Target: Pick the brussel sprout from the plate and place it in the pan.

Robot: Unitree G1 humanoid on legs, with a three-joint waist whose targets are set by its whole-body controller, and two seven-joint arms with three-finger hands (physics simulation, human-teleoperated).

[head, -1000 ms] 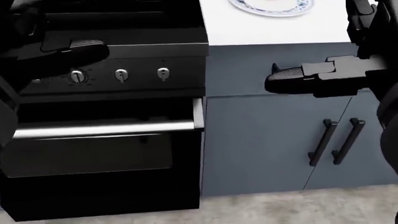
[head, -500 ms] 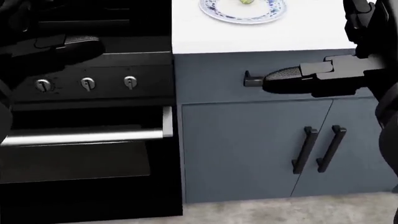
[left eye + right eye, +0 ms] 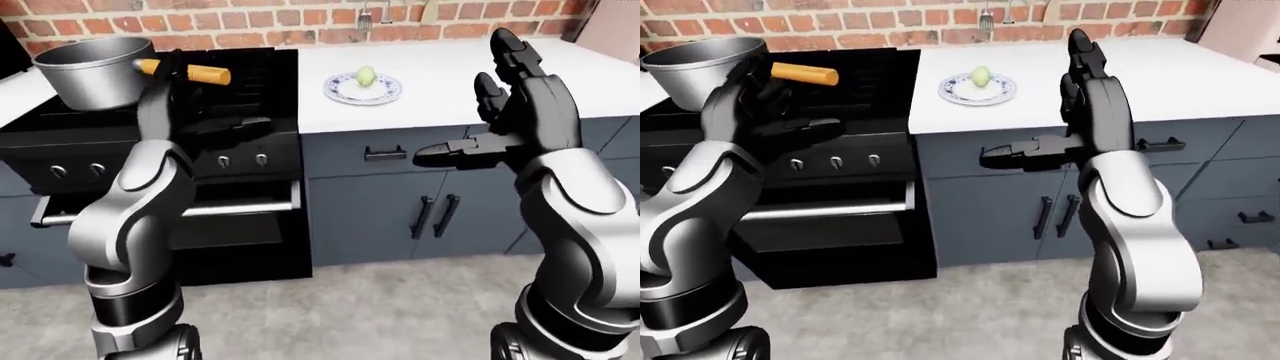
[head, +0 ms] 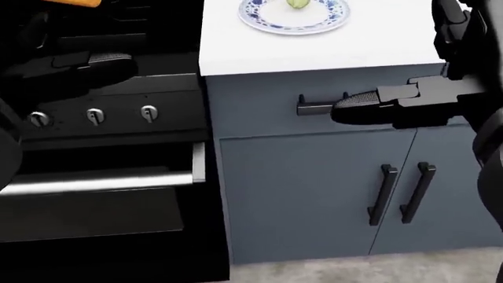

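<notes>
1. The stove stands left, the white surface right.
2. The pan sits far left on the stove.
3. Both hands, right and left, hang empty, fingers spread.
4. The sprout lies on the plate: approach step; next, reach far with the right hand.

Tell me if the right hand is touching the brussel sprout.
Apart. In the left-eye view the right hand hangs open before the cabinets, while the brussel sprout sits on the plate.

head view downward, eyes share plate
</notes>
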